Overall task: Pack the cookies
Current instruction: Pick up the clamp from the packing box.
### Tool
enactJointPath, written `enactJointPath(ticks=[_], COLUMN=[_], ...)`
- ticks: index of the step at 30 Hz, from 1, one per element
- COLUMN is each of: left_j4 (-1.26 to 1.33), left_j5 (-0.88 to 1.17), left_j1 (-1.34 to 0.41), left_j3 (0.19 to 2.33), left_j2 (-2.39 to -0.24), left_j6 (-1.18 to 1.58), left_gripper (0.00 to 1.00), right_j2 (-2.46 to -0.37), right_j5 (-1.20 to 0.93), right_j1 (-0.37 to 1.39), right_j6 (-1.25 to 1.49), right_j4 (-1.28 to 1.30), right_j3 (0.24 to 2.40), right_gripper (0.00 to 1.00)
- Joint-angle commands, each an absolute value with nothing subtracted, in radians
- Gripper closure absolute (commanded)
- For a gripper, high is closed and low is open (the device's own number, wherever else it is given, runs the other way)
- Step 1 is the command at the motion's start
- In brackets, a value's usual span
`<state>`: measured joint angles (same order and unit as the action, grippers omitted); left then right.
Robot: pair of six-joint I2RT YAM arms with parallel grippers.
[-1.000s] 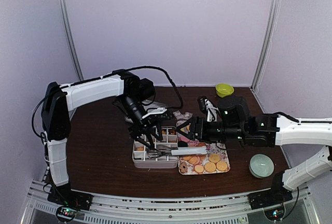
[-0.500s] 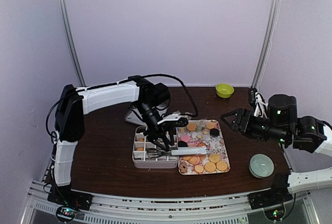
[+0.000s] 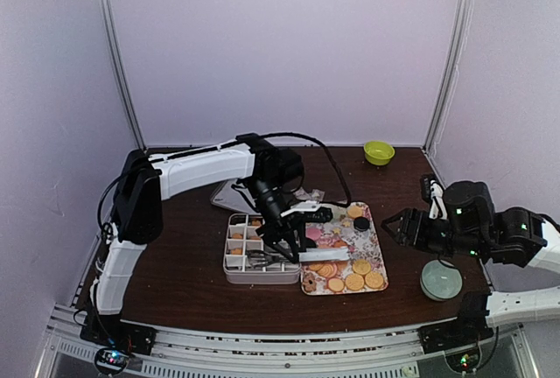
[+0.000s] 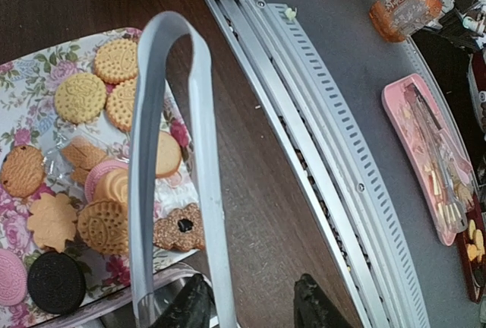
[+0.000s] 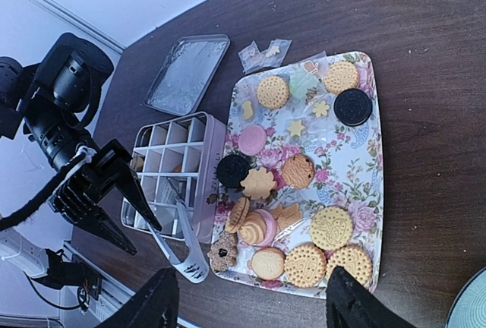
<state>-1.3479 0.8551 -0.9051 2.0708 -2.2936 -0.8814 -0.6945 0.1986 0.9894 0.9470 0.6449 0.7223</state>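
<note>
The cookies [image 3: 354,280] lie on a floral tray [image 3: 378,231]: golden rounds, pink ones and dark ones [image 5: 330,228]. Metal tongs [image 3: 297,257] rest across the near edge of a white divided box [image 3: 249,251] and the tray. My left gripper [image 3: 289,247] hangs low over the tongs. In the left wrist view its jaws stand apart [image 4: 254,309], with one arm of the tongs [image 4: 209,191] against the left finger and a wide gap to the right one. My right gripper [image 3: 398,225] hovers right of the tray, open and empty [image 5: 254,305].
A tin lid [image 3: 229,194] lies behind the box, with small wrappers [image 5: 266,51] beside it. A green bowl [image 3: 379,151] stands at the back right and a pale round dish [image 3: 440,279] at the near right. The table's railed front edge [image 4: 304,115] is close.
My left arm has swung right along the box to the tongs' handle and its jaws have narrowed. My right arm has pulled back off the tray to the right side.
</note>
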Motion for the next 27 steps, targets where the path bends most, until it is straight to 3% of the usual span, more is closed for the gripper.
enactJointPath(ticks=[1, 6, 12, 27], left_j4=[-1.390, -1.390, -1.396, -1.562], left_j5=[0.886, 0.884, 0.902, 0.958], left_j1=[-0.917, -0.919, -0.919, -0.906], left_j3=[2.106, 2.144, 2.164, 2.171], left_j2=[-2.322, -2.349, -2.348, -2.283], left_j6=[-0.902, -0.892, -0.891, -1.062], left_gripper=[0.60, 0.70, 1.00, 1.00], right_j2=[-0.704, -0.709, -0.708, -0.783], right_j5=[0.212, 0.199, 0.186, 0.149], right_j1=[0.985, 0.986, 0.985, 0.985], right_j6=[0.931, 0.921, 0.914, 0.876], right_j4=[0.653, 0.639, 0.621, 0.591], right_j3=[0.718, 0.719, 0.713, 0.746], right_gripper=[0.34, 0.35, 0.36, 0.35])
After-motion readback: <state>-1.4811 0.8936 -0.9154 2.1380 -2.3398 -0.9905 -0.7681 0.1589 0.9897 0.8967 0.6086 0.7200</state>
